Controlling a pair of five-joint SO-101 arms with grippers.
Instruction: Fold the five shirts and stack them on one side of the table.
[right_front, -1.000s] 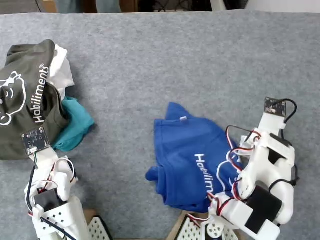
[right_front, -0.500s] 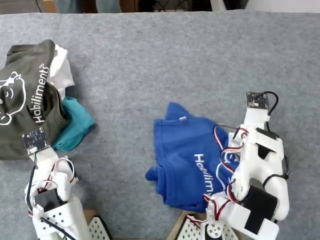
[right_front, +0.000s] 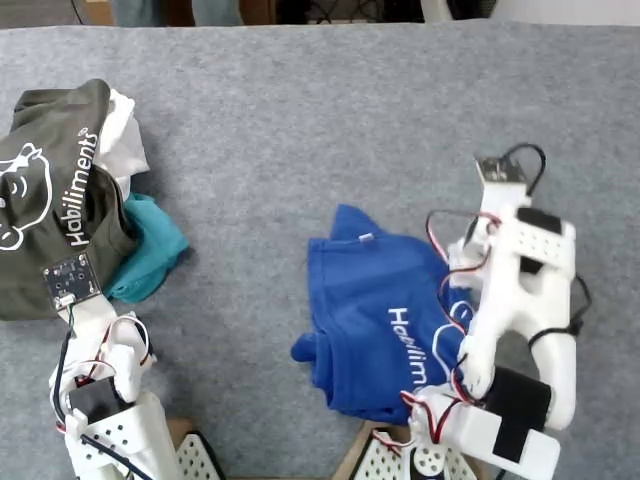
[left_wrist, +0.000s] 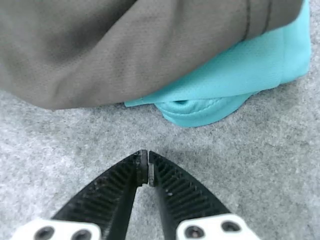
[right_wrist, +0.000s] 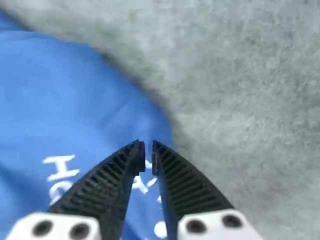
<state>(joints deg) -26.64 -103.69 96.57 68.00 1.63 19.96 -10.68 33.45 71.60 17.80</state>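
**High view.** Blue shirt (right_front: 370, 320) on the grey worktop (right_front: 300, 120), toward the near right, well apart from the pile at the left edge. Lies rumpled rather than folded: collar tag pointing away from the arm bases, white lettering up, one corner bunched at its near left. Looks soft and limp, likely to crease or slide if dragged. Right arm (right_front: 515, 300) bent over the shirt's right border and covering part of it, presumably placed there to take that edge for a fold.

Pile at the left: olive shirt (right_front: 55, 200) on top, print up, with white shirt (right_front: 122, 135) and teal shirt (right_front: 150, 250) poking out beneath. Reads as the stack side, though cannot tell how neatly the lower ones are folded. Left arm (right_front: 95, 370) tucked back beside the pile, probably parked out of the way.

**Left wrist view.** Left hand (left_wrist: 148, 167) clenched, tips touching, nothing between them. Sits above bare worktop just short of the teal shirt's rounded fold, with olive cloth overlapping the teal beyond.

**Right wrist view.** Right hand (right_wrist: 147, 155) all but clenched, a sliver between the tips, holding nothing. Hangs over the blue shirt's border where cloth meets worktop, lettering beneath. Would need to open before any pinch of that hem.
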